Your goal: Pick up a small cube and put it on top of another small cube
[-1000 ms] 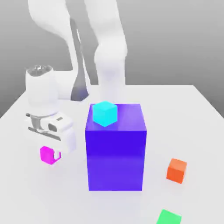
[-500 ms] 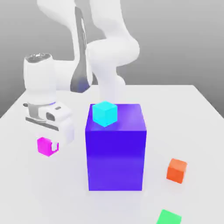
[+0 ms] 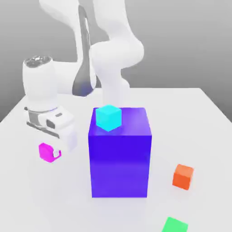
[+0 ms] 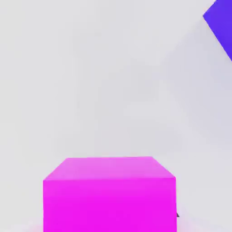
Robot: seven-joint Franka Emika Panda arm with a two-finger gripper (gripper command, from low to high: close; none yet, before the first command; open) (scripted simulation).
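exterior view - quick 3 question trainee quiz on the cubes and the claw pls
1. True or false: the cyan cube sits on top of the big blue-purple block.
2. Which cube is the claw shut on? A orange B magenta C green
3. Fill in: the orange cube lies on the table to the exterior view's ____ of the block.

Key: 1 true; 2 B, the small magenta cube; 3 right.
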